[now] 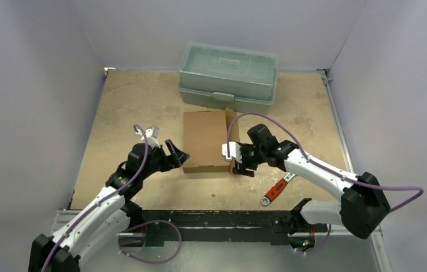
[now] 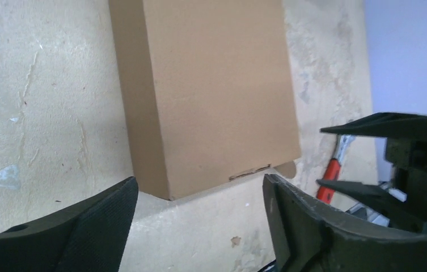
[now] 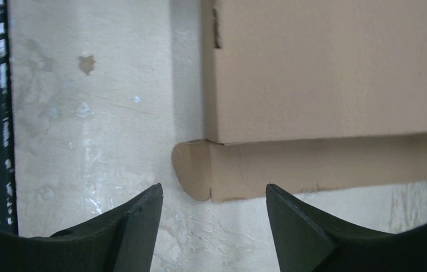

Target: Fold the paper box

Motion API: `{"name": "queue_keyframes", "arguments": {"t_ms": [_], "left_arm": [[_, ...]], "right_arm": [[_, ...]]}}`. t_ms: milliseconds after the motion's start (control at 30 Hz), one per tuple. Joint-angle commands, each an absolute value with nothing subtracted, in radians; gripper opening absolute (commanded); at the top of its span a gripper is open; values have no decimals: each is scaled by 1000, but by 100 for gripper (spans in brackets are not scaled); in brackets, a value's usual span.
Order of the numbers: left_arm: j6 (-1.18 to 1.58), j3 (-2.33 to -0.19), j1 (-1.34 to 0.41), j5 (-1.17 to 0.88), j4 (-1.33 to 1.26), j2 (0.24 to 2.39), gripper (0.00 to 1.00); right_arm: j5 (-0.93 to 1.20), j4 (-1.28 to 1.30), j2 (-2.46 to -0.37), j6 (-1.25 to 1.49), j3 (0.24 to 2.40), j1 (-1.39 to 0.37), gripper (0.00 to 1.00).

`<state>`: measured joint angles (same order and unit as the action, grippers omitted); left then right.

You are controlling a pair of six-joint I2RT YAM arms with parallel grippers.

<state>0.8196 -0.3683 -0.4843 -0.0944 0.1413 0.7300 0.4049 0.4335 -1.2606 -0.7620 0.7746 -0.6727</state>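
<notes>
The paper box (image 1: 205,140) lies closed on the table centre, plain brown cardboard with its lid down. A rounded flap (image 3: 199,170) sticks out flat along its right side. My left gripper (image 1: 178,154) hovers at the box's near left corner (image 2: 165,195), open, with that corner showing between its fingers. My right gripper (image 1: 239,165) stands at the near right corner, open, just short of the flap and touching nothing. The box fills the upper part of the left wrist view (image 2: 211,96) and of the right wrist view (image 3: 335,68).
A grey-green plastic toolbox (image 1: 228,76) stands behind the cardboard, close to its far edge. A red-handled wrench (image 1: 275,191) lies on the table under the right arm. The black rail (image 1: 211,222) runs along the near edge.
</notes>
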Motion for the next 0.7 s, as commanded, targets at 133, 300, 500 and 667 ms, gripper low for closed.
{"name": "queue_keyframes", "arguments": {"t_ms": [133,300,500,667], "left_arm": [[831,-375,-479,-32,204,477,99],[819,-367,-479,-72,185,578,93],[788,-390,-479,-118,109,763,80],[772,-387,-479,-104,58,828,77]], "right_arm": [[606,531,-1177,-1138,684,-661,82],[570,455,-1254,-1064,697,-681,70],[487,423,-1353,-1009,726,-733,47],[450,381,-1360,-970,724,-743,36]]}}
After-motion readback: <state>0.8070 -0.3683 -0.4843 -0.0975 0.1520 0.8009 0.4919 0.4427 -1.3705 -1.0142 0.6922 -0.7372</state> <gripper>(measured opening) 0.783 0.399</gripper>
